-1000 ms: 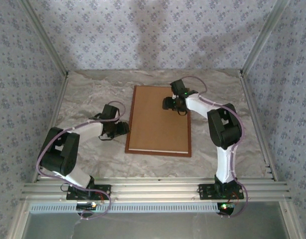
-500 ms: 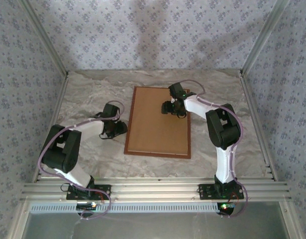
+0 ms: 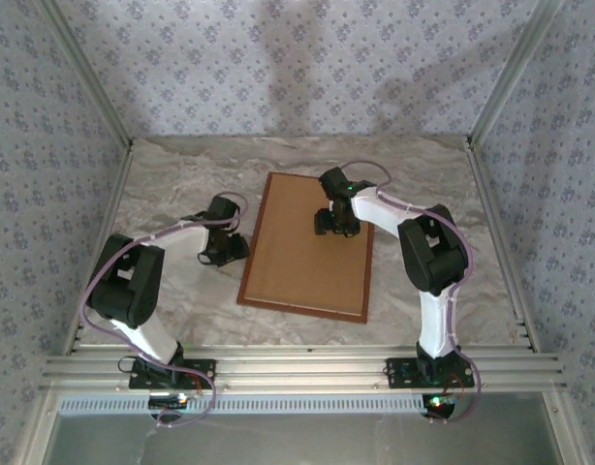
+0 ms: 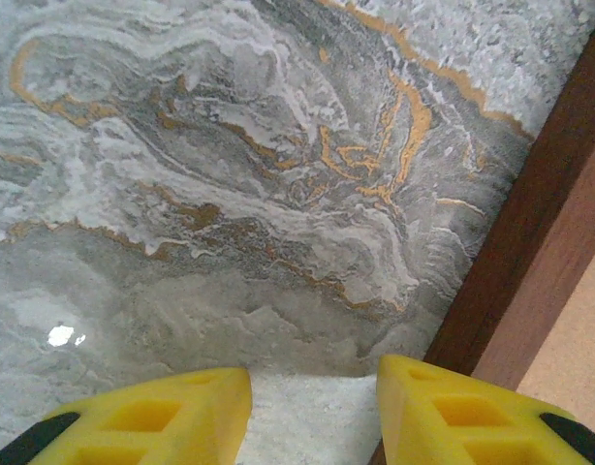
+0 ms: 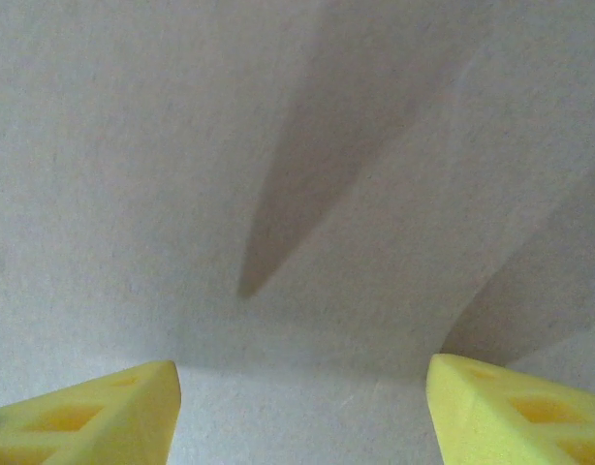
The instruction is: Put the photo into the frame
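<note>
The frame [image 3: 297,310] lies flat in the middle of the marble counter [image 3: 181,184], turned a little off square, with its narrow reddish-brown moulding running all the way round. What sits inside it is a plain brown backing board [image 3: 297,262], which fills the opening edge to edge.

From overhead, the left arm [image 3: 172,242] reaches in from the left side and its jaws hang just beside the frame's left edge, over bare counter. The right arm [image 3: 394,208] bends in from the right, with its jaws over the upper right part of the board.

The left wrist camera adds the close detail. Two yellow fingertips [image 4: 142,417] stand apart with grey and gold veined marble [image 4: 230,194] between them, holding nothing. The dark moulding [image 4: 525,223] cuts diagonally past the right-hand tip, and a sliver of tan board [image 4: 579,378] shows beyond it.

The right wrist camera sees a flat, pale, plain sheet [image 5: 181,145] crossed by soft shadows, looking much paler than the board does from above. Its yellow fingertips [image 5: 94,417] sit far apart at the bottom corners, spread wide, with nothing gripped between them.
</note>
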